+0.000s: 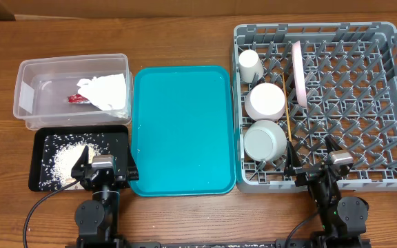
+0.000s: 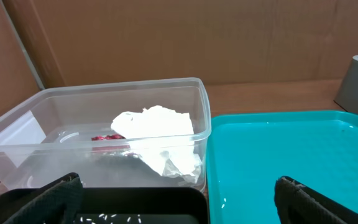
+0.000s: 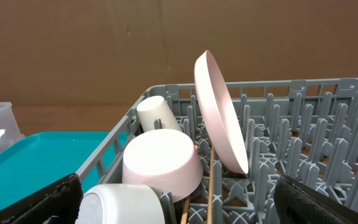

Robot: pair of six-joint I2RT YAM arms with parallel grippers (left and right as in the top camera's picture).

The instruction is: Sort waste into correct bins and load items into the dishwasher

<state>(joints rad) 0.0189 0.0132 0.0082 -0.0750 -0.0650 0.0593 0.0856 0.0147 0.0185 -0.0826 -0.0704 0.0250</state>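
The clear tub (image 1: 29, 69) at the back left holds the crumpled white napkin (image 1: 107, 91) and the red wrapper (image 1: 78, 99); both also show in the left wrist view, napkin (image 2: 160, 134), wrapper (image 2: 107, 137). The black tray (image 1: 112, 134) holds loose rice (image 1: 66, 160). The grey dish rack (image 1: 364, 103) holds the pink plate (image 1: 298, 72) on edge, the cup (image 1: 249, 66), two bowls (image 1: 265, 100) (image 1: 265, 140) and chopsticks (image 1: 289, 127). My left gripper (image 1: 102, 167) is open and empty over the black tray's front. My right gripper (image 1: 316, 165) is open and empty at the rack's front edge.
The large teal tray (image 1: 181, 127) lies between the black tray and the rack, with a few rice grains near its left rim (image 2: 224, 200). A brown cardboard wall stands behind the table in both wrist views.
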